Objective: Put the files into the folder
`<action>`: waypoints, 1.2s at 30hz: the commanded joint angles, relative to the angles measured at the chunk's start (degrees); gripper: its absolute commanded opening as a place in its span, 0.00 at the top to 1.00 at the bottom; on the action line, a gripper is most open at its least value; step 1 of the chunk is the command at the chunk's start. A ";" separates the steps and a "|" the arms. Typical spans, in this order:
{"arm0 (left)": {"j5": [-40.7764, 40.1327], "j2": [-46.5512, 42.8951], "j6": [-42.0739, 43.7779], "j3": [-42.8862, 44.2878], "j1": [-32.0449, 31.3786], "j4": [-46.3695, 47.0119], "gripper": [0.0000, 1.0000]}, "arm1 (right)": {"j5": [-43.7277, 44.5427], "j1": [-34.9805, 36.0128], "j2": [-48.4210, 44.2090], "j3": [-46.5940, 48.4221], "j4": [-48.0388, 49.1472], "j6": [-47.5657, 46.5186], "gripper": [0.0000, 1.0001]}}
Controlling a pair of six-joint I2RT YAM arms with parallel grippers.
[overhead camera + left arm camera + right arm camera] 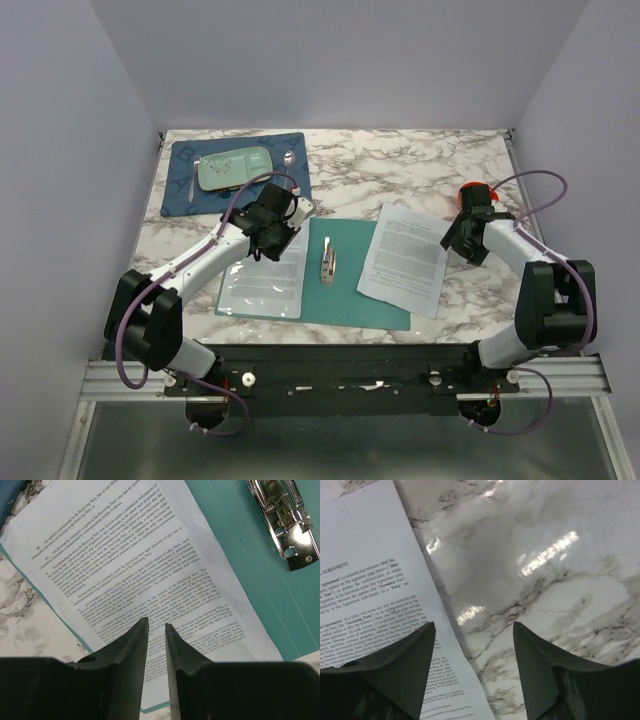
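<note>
On a marble table [400,160], an open teal folder [345,300] lies flat at the centre. One printed sheet [262,280] is already on its left half. A second, loose sheet [403,258] straddles the folder's right edge, partly on teal and partly on bare marble. Seen from above, the loose sheet's long axis runs close to 12-to-6 o'clock, its top tipped slightly toward 1. It lies at about 9 o'clock from the right hand [474,627], and the folder's open right half is further along that same line. The right arm is plainly the nearer of the two. Its hand is spread wide with nothing between the jaws, one finger over the sheet's right margin and the other over marble; whether either touches down cannot be told. The likely next move is a slide of the page toward 9 o'clock. The left hand [157,624] sits over the filed sheet with jaws nearly together, only a slit between them and nothing gripped. The metal clip [328,263] marks the spine.
</note>
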 commanded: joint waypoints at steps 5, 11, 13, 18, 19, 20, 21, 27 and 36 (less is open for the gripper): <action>1.14 0.17 -0.08 -0.68 -0.37 0.01 0.65 | -8.88 -0.62 5.23 0.20 7.90 -4.32 0.41; 1.23 0.34 0.27 -0.77 -0.37 0.45 0.65 | -10.20 -0.70 6.90 -1.03 9.04 -3.62 0.48; 1.23 0.43 0.36 -0.86 -0.37 0.63 0.65 | -10.55 -0.70 6.73 -1.12 9.31 -3.36 0.54; 1.05 0.87 0.36 -0.68 -0.37 0.89 0.65 | -13.54 -0.71 5.77 -1.38 9.66 -3.36 0.79; 1.05 0.96 0.45 -0.68 -0.37 0.89 0.65 | -13.89 -0.79 5.15 -1.47 9.75 -3.36 0.83; 1.05 1.04 0.45 -0.68 -0.37 0.98 0.65 | -14.25 -0.79 4.80 -1.65 9.92 -3.45 0.91; 0.88 1.05 0.54 -0.77 -0.37 1.07 0.65 | -15.03 -0.71 4.36 -1.91 10.10 -3.71 0.95; 0.70 1.48 0.45 -1.29 -0.37 1.77 0.65 | -19.77 -0.70 -2.31 -5.86 13.52 -6.34 0.99; 0.70 2.36 0.01 -0.51 -0.63 1.86 0.65 | -29.44 -0.27 -11.19 -12.02 18.19 -9.60 0.99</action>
